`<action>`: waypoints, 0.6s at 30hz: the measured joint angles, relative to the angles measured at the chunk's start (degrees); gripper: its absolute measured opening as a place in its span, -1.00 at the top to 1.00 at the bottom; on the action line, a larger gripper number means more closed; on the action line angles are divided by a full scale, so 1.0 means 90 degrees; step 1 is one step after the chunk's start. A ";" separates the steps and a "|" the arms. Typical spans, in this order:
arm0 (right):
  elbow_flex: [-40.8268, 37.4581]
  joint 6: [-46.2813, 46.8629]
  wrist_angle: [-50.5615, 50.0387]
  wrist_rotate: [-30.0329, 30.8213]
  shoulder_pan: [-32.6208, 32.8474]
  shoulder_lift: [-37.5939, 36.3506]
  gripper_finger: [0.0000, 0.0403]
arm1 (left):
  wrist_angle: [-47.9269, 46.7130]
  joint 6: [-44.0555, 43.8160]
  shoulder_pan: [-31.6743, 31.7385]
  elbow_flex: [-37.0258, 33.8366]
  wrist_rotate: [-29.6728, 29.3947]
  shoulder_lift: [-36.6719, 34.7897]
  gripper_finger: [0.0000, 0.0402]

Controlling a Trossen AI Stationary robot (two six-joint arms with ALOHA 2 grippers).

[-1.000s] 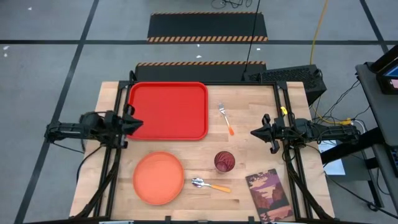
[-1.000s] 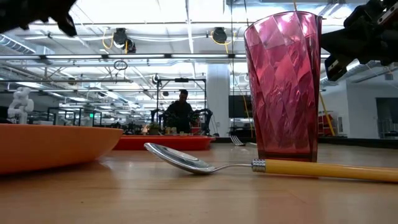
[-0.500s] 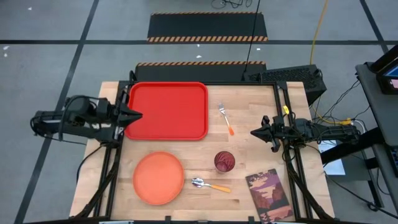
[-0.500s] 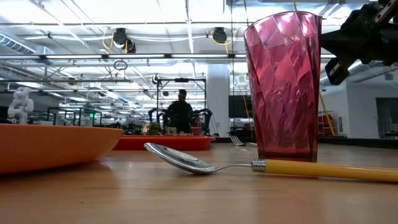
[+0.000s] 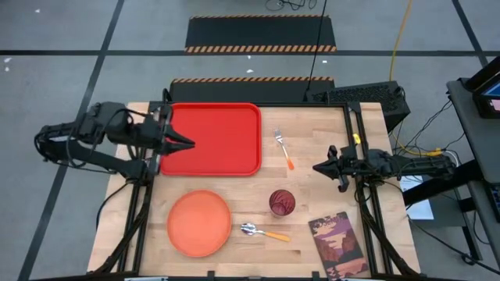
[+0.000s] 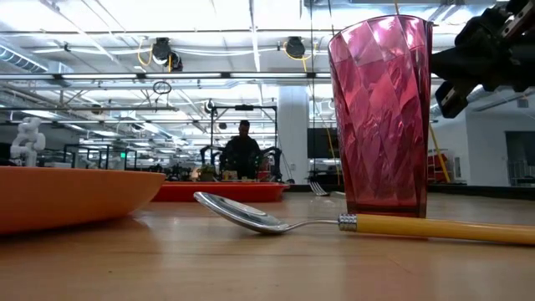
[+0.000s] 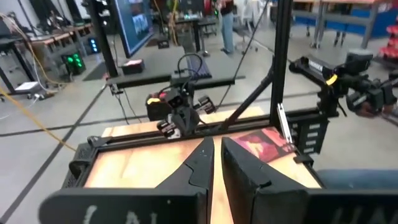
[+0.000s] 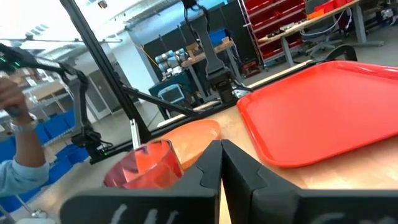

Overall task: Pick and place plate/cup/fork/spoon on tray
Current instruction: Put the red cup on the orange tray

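Note:
The red tray [image 5: 211,139] lies at the table's far left. The orange plate [image 5: 199,223] lies flat near the front edge. The dark red cup [image 5: 282,203] stands upright to its right. The spoon [image 5: 264,232] lies right of the plate, in front of the cup. The fork [image 5: 283,148] lies right of the tray. My left gripper [image 5: 191,144] is shut and empty, raised above the tray's left part. My right gripper [image 5: 316,166] is shut and empty, right of the fork and beyond the cup. In the right wrist view the tray [image 8: 323,106], plate [image 8: 193,134] and cup [image 8: 146,165] show ahead.
A brownish printed book [image 5: 337,243] lies at the table's near right corner. Black frame rails run along both sides of the table [image 5: 312,125]. A person's arm [image 8: 15,168] shows beyond the table in the right wrist view.
My left gripper has risen and gone from the tray's left rim toward the table's right, now above the tray's left part; it has left the low view. My right gripper has kept almost still.

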 joint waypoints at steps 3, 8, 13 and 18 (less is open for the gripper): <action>0.0001 -0.0020 0.0000 0.0000 0.0000 0.0122 1.00 | -0.0052 0.0245 -0.0187 0.0186 -0.0011 0.0380 0.83; 0.0004 0.0131 0.0043 0.0046 0.0000 0.0308 1.00 | -0.0330 0.0652 -0.0545 0.0221 -0.0330 0.0818 0.83; 0.0330 0.0236 0.0134 0.0365 0.0057 0.0515 1.00 | -0.0769 0.0562 -0.0944 0.0218 -0.1257 0.1173 0.83; 0.1736 -0.0375 -0.0453 0.0520 0.0238 0.1124 1.00 | -0.0636 0.0665 -0.1184 0.0218 -0.1480 0.1462 0.83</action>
